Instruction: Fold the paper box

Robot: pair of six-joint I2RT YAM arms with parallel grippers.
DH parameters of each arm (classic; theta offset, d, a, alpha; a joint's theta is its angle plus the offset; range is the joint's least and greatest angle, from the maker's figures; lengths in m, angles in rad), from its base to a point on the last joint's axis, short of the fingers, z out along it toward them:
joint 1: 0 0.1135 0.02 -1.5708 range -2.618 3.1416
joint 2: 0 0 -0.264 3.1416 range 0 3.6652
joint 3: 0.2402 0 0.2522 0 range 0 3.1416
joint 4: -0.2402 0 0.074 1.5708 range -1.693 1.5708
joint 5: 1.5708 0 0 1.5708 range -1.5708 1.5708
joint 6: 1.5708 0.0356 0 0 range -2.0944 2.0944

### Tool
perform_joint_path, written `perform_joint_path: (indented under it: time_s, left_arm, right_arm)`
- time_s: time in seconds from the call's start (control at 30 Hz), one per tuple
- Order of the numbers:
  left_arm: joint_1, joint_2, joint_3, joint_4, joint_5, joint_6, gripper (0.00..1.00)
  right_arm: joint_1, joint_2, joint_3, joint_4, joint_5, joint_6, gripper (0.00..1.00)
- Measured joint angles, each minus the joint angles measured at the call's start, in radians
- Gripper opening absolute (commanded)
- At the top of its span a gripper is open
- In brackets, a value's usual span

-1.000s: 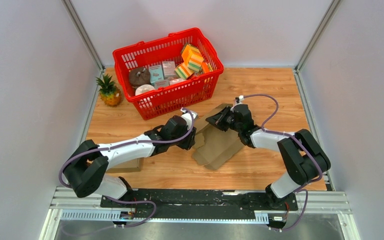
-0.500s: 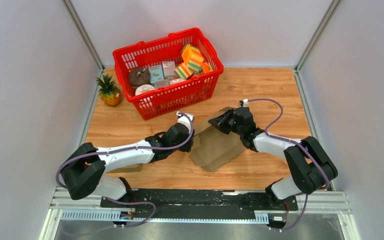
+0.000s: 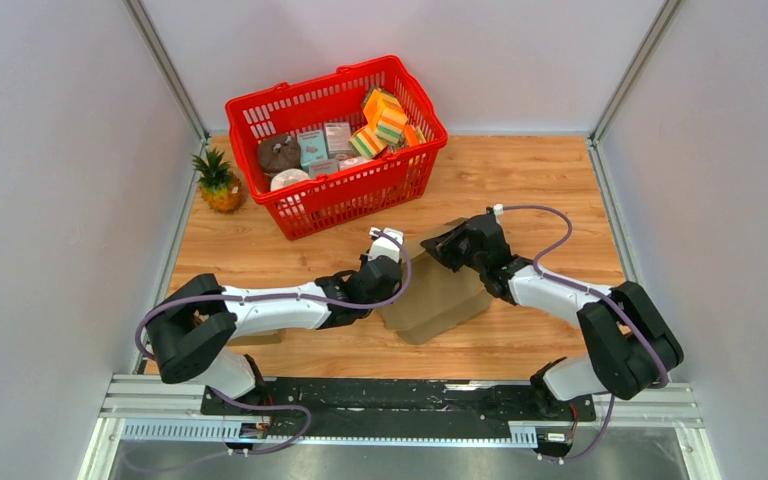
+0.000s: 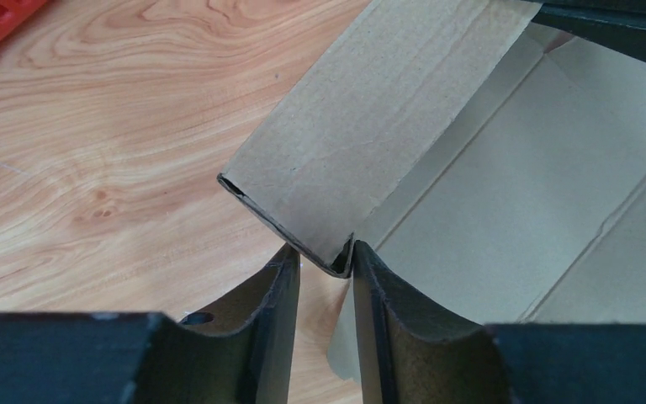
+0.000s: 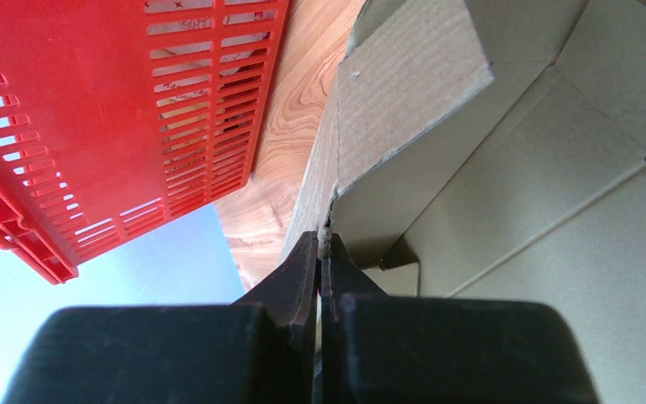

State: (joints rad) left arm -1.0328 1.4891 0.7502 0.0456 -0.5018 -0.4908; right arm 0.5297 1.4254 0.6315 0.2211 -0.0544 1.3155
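Observation:
The brown paper box (image 3: 438, 292) lies half raised in the middle of the table, its walls partly stood up. My left gripper (image 3: 388, 262) is at its left side. In the left wrist view the left gripper (image 4: 324, 257) stands narrowly open, and the corner of a doubled cardboard flap (image 4: 362, 126) rests at its tips against the right finger. My right gripper (image 3: 442, 245) is at the box's far edge. In the right wrist view the right gripper (image 5: 320, 241) is shut on the thin edge of a box wall (image 5: 404, 93), with the pale inside of the box to the right.
A red basket (image 3: 360, 190) with several packets stands just behind the box, close to the right gripper, and it also fills the left of the right wrist view as the red basket (image 5: 135, 101). A small pineapple (image 3: 220, 182) sits to its left. A flat cardboard piece (image 3: 260, 338) lies under the left arm.
The left gripper has stayed at the box's left flap. The right gripper has shifted slightly right. The box was already partly raised and has shifted slightly.

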Motion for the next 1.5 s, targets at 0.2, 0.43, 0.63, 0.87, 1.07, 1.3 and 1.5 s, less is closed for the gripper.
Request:
perform_joint_path:
  time_s: [0.2,0.43,0.63,0.87,1.07,1.3,1.5]
  left_arm:
    - [-0.021,0.057,0.063,-0.085,-0.132,-0.063,0.39]
    - [-0.025,0.138,0.144,-0.181,-0.276,-0.194,0.14]
    - [-0.030,0.168,0.162,-0.205,-0.361,-0.268,0.23]
    - [-0.034,0.176,0.116,-0.161,-0.364,-0.266,0.19]
    - [-0.053,0.230,0.169,-0.230,-0.440,-0.313,0.00]
    - [-0.087,0.201,0.056,-0.068,-0.502,-0.323,0.00]
    - [-0.087,0.190,0.032,-0.023,-0.500,-0.309,0.00]
  right_arm:
    - [0.001,-0.006,0.012,-0.031,-0.005,0.026,0.01]
    - [0.009,-0.023,0.006,-0.052,-0.007,0.098,0.01]
    - [0.024,-0.045,-0.018,-0.062,-0.006,0.159,0.01]
    - [0.038,-0.051,-0.043,-0.042,-0.005,0.187,0.01]
    - [0.060,-0.072,-0.058,-0.043,0.031,0.216,0.01]
    - [0.088,-0.108,-0.081,-0.056,0.059,0.216,0.31]
    - [0.090,-0.190,-0.080,-0.208,0.066,-0.018,0.82]
